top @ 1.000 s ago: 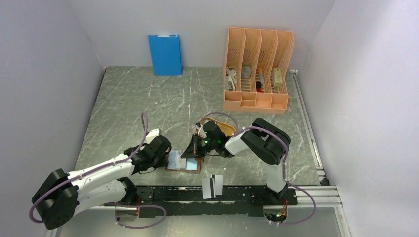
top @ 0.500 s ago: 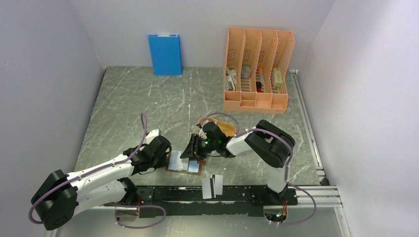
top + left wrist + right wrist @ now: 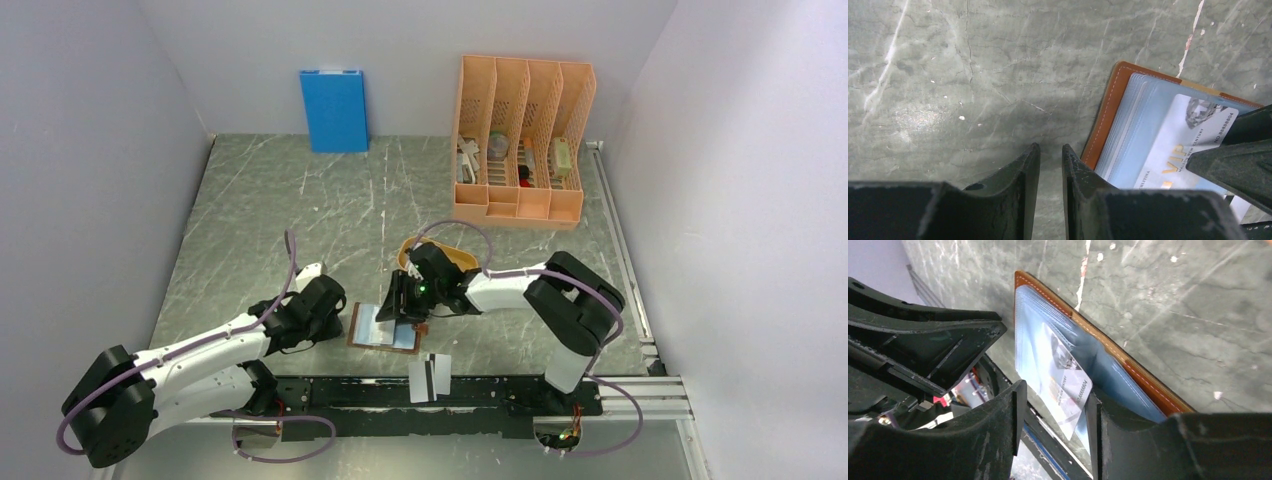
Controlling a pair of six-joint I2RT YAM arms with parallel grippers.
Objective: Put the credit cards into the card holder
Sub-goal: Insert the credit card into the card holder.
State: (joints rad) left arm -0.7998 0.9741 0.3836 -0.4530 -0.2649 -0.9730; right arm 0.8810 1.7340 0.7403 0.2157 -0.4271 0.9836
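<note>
The card holder (image 3: 372, 335) lies open on the table near the front, brown leather with pale blue sleeves; it also shows in the left wrist view (image 3: 1108, 115) and the right wrist view (image 3: 1143, 385). A white VIP card (image 3: 1188, 135) lies on the sleeves, part of it sticking out over the edge (image 3: 1068, 382). My right gripper (image 3: 398, 305) is open just over that card (image 3: 1055, 390), one finger against the card's edge. My left gripper (image 3: 338, 322) is nearly shut and empty (image 3: 1050, 150), low at the holder's left edge. A white card with a black stripe (image 3: 430, 377) lies on the front rail.
An orange oval tray (image 3: 462, 258) sits under the right arm. A tall orange file rack (image 3: 520, 140) stands at the back right, an upright blue box (image 3: 333, 110) against the back wall. The black rail (image 3: 480, 395) runs along the front edge.
The card holder has slid a little to the right and lies flatter. My right gripper has moved right with it and its arm has stretched out. The left arm has barely moved.
</note>
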